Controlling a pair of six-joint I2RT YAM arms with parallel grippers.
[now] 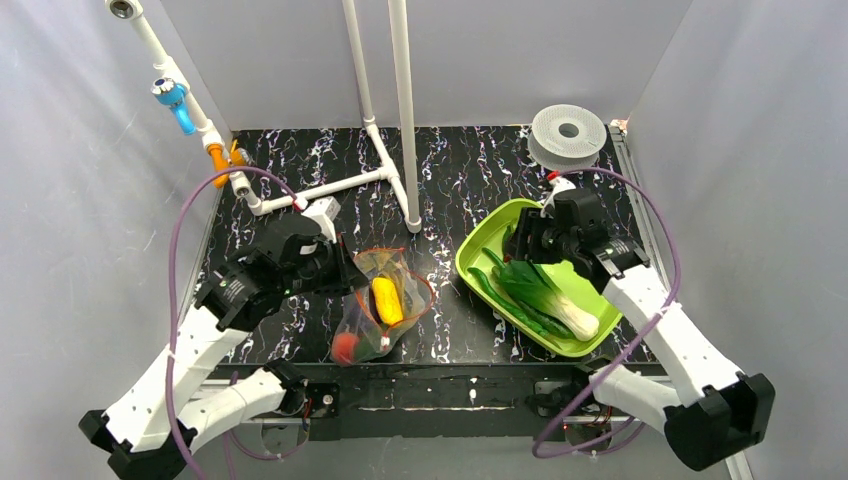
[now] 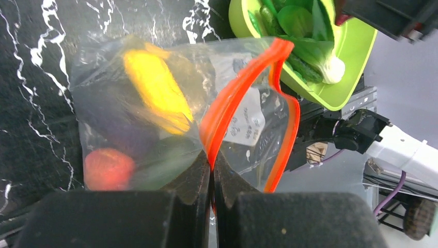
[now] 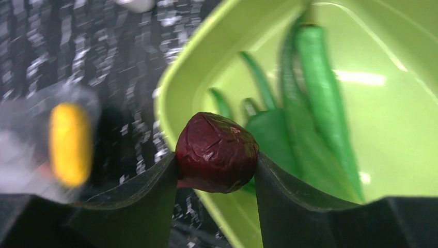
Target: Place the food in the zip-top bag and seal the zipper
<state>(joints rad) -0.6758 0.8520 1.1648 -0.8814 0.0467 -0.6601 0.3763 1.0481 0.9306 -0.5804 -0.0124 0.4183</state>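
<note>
The clear zip-top bag [image 1: 400, 285] lies mid-table with its mouth held open. Inside it are a yellow piece [image 1: 387, 300], a red tomato [image 1: 345, 347] and a blurred dark purple shape [image 2: 119, 129]. My left gripper [image 2: 212, 165] is shut on the red-orange zipper [image 2: 243, 88] and holds one lip of the mouth up. My right gripper [image 3: 217, 165] is shut on a dark red wrinkled fruit [image 3: 217, 150] over the near-left rim of the lime-green tray [image 3: 178, 93]. Long green vegetables [image 3: 320, 88] and a bok choy [image 1: 555, 295] lie in the tray.
A white pipe frame [image 1: 385, 150] stands at the back centre. A grey spool [image 1: 568, 135] sits at the back right. The tray [image 1: 478, 243] is right of the bag, with a strip of black marbled table between them. Grey walls close in the sides.
</note>
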